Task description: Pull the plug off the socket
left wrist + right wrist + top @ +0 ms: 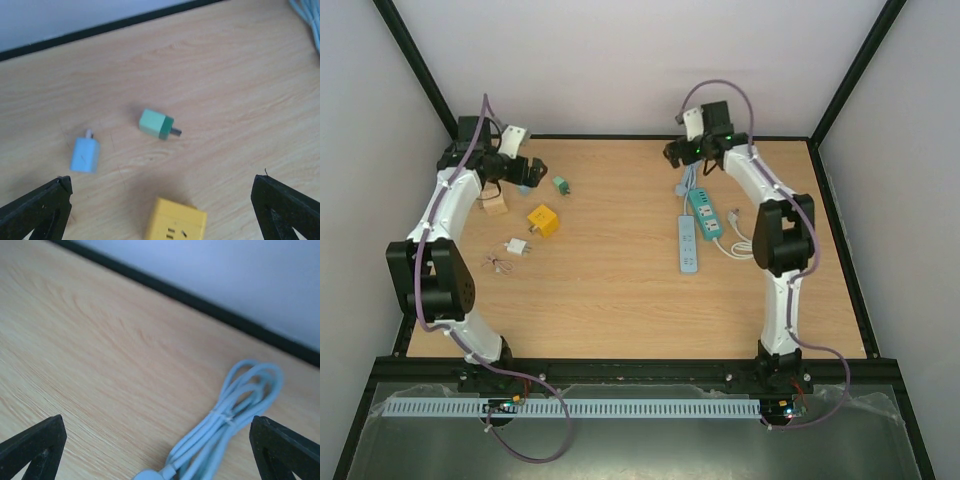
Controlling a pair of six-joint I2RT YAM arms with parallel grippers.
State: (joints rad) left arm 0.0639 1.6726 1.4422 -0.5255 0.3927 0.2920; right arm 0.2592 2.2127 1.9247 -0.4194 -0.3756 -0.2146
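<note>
The yellow cube socket (543, 220) (176, 226) lies on the wooden table with its slots empty. A green plug (561, 185) (156, 123) lies loose on its side a short way beyond it, prongs out, touching nothing. My left gripper (525, 170) (161, 200) hovers open over the socket, nothing between its fingers. At the table's back edge, just right of centre, my right gripper (685, 150) (156, 440) is open above a bundled light blue cable (235, 415), not touching it.
A light blue adapter (84, 155) lies left of the green plug. A white adapter (517, 246) and a wooden block (495, 203) sit near the left arm. A teal power strip (705, 212), a pale blue strip (689, 243) and a white cable (735, 242) lie centre-right.
</note>
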